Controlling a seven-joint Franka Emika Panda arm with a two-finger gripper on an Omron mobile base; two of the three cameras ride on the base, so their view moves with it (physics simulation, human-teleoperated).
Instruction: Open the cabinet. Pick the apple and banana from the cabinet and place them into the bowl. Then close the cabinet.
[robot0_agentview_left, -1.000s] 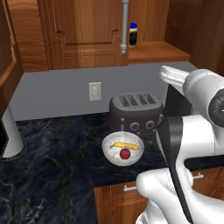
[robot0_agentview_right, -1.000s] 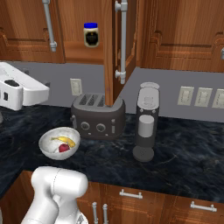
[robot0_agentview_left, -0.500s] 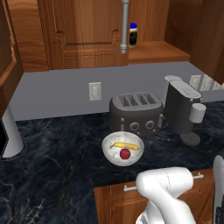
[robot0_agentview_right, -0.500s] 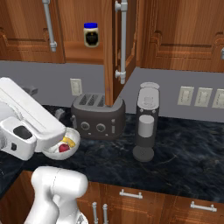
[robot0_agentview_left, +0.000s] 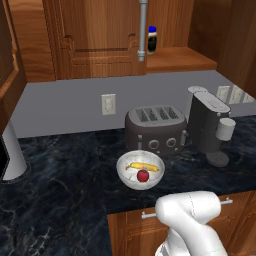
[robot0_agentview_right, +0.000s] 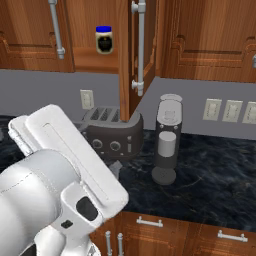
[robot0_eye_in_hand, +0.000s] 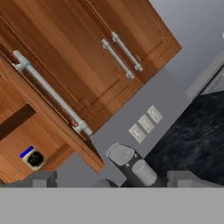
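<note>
With apple (robot0_agentview_left: 143, 175) and banana (robot0_agentview_left: 142, 167) in the bowl (robot0_agentview_left: 140, 170), our arm has swung from the left to the right, gripper (robot0_eye_in_hand: 113, 179) spread empty, the open cabinet (robot0_eye_in_hand: 52, 103) door up-left ahead, left to shut

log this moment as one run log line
stage: fruit placed, door left to close | cabinet: right door open | bowl: holds apple and banana | gripper: open, empty, facing cabinet

Even flat rendered light, soft shadows, lo-res hand view
</note>
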